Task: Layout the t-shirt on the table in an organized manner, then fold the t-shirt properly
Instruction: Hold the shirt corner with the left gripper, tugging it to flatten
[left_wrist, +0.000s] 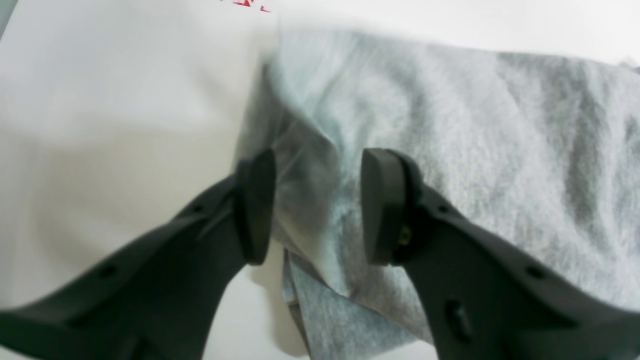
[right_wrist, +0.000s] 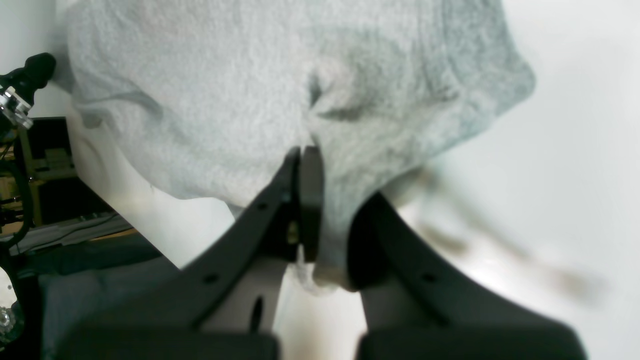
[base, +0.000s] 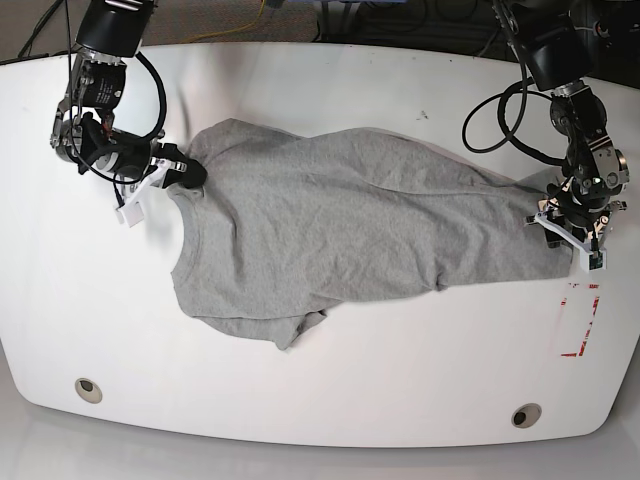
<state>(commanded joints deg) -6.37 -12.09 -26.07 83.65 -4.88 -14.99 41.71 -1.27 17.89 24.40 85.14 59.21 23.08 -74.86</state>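
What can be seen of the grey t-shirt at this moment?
The soft heather-grey short-sleeved cotton t-shirt lies stretched sideways across the glossy white table, wrinkled, with one sleeve bunched at its lower edge. The right gripper is shut on fabric at the shoulder end; the left gripper stands open, straddling a fold at the hem end. A red dashed mark lies just beyond the hem.

You see the t-shirt lying across the middle of the table, the right gripper at its left end, the left gripper at its right end, the dashed mark just before that end
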